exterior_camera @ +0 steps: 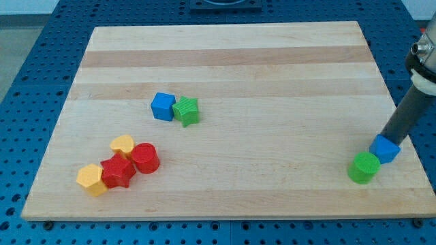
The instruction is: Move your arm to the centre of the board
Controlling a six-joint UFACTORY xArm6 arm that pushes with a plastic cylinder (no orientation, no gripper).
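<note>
Board (231, 61) centre was bare wood, and my tip (388, 139) was well off it, down near the board's 4 o'clock corner. Rod (409, 112) came in from the view's right edge, slanting down toward 7 o'clock. Tip end sat touching or just behind the top of the blue block (385, 150); contact point was hidden by the block, so can't tell exactly. No gripper on this rig, so nothing open or closed to report, just a plain rod holding nothing. Green cylinder (364, 167) was just beside the blue block at its 8 o'clock, touching or nearly so. Left of centre, at about 10 o'clock from the middle, a blue cube (163, 106) and a green star-shaped block (186, 111) sat touching, star at the cube's 3 o'clock. Cluster near the board's 8 o'clock corner: red cylinder (145, 158), with a yellow heart-shaped block (122, 144) at its 10 o'clock, a red star-like block (117, 171) at its 8 o'clock, and a yellow hexagon-like block (91, 180) further out at the red star-like block's 8 o'clock. All four packed together, neighbours touching. Tip was well apart from that cluster and from the blue cube pair. Board rested on a blue perforated table (41, 41).
</note>
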